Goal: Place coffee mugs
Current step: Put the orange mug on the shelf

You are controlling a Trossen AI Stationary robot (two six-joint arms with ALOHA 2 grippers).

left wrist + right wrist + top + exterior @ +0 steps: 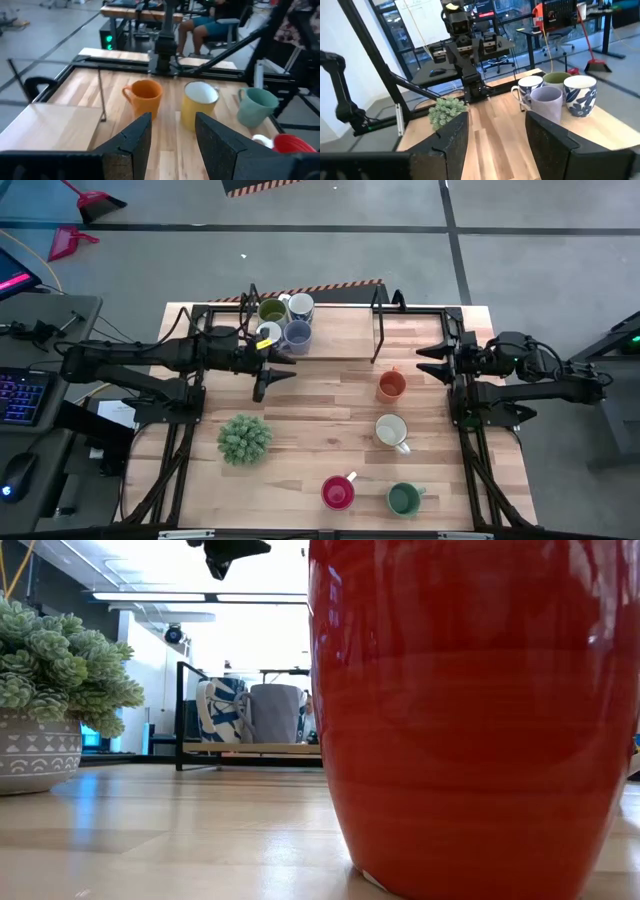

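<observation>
Now both my grippers, left gripper [272, 373] and right gripper [432, 360], are apart and empty; next I grab the orange mug [391, 385].

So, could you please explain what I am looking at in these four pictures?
Two dark robot arms work at a wooden table. One picture looks down from above, one sits at table level against the glossy red ceramic mug, two ride on the wrists. Four mugs stand on a raised wooden shelf; the round orange ceramic mug, cream mug and dark green mug stand on the table near a bushy green potted plant. The left gripper and right gripper are open and empty.
</observation>
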